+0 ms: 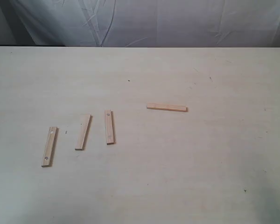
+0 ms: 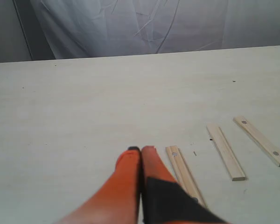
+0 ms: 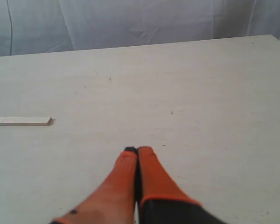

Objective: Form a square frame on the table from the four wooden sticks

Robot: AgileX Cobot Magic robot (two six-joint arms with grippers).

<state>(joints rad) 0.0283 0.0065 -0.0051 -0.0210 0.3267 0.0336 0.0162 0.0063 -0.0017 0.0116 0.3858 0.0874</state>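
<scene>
Four wooden sticks (image 1: 83,132) lie flat and apart on the table (image 1: 200,158), no two touching. In the exterior view three of them sit in a loose row left of centre, each running roughly away from the camera: the leftmost stick (image 1: 49,146), the middle stick (image 1: 83,132) and the third stick (image 1: 109,127). The fourth stick (image 1: 166,108) lies crosswise, well apart to the right and slightly farther back.

Neither arm appears in the exterior view. The left gripper (image 2: 141,150) is held well above the table, its orange fingers (image 2: 126,163) pressed together with nothing between them. The leftmost stick (image 2: 184,175) lies nearest those tips, with the middle stick (image 2: 226,152) and third stick (image 2: 261,141) beyond it. The right gripper (image 3: 138,151) is posed the same way, fingers (image 3: 151,168) closed on nothing. The fourth stick (image 3: 21,121) lies well away from it.
</scene>
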